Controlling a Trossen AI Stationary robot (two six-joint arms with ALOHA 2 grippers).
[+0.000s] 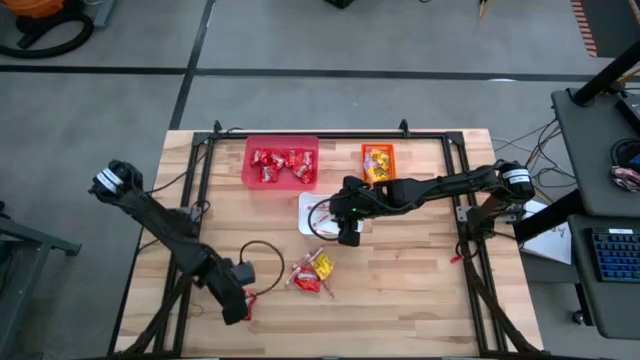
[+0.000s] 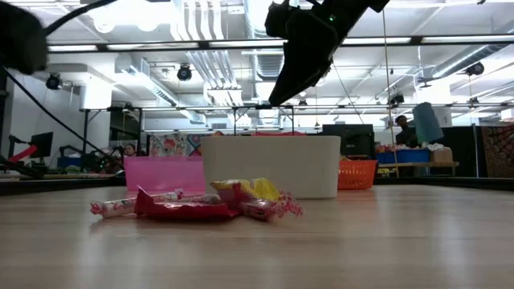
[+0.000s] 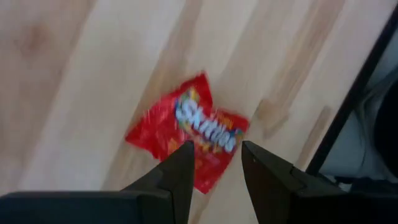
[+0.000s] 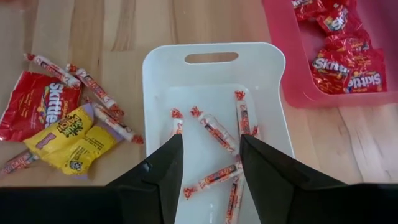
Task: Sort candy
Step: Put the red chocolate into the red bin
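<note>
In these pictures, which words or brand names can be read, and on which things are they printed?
"Skittles": red packet under the left gripper.
"Skittles": red packet in the loose pile.
"Skittles": red packets in the pink-red bin.
Yellow packets: "Sour Patch" in the loose pile; print too small to read in the orange bin.
Stick candies in the white bin: unreadable.

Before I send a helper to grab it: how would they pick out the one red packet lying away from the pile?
Start at the table corner nearest the left arm. The left claw hovers there, open, over a single red packet lying flat on bare wood. Unlike the other loose sweets, heaped mid-table, it lies alone by the table's edge.
</note>
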